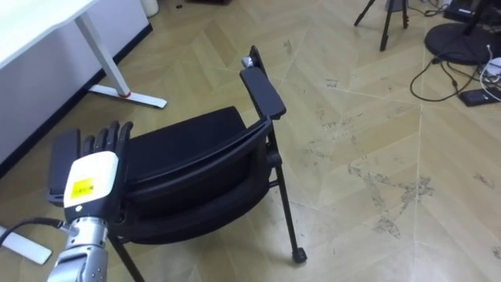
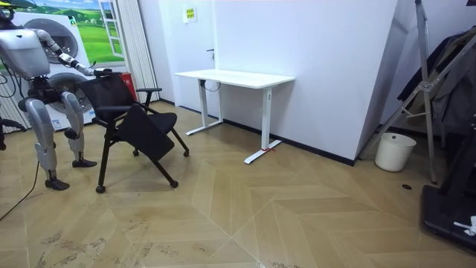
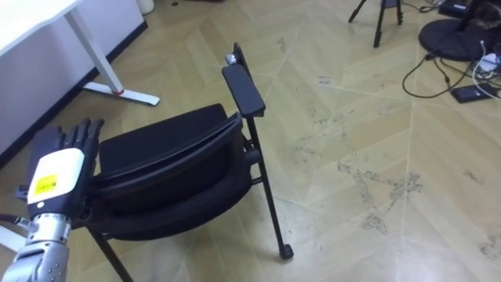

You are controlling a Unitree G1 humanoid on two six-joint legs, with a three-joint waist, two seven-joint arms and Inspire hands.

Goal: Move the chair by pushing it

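Fingers of the left hand (image 1: 88, 174) lie straight, slightly apart, on the backrest of the chair (image 1: 192, 145), which stands beside the white surface (image 1: 31, 23). The pushing step seems just begun; next it needs steady forward pressure.

The chair (image 1: 196, 157) is all black. The left robot hand (image 1: 86, 178) has black fingers and a white back with a yellow label. The floor (image 1: 352, 94) is light brown wood in a chevron pattern. The tabletop (image 2: 234, 77) is white.
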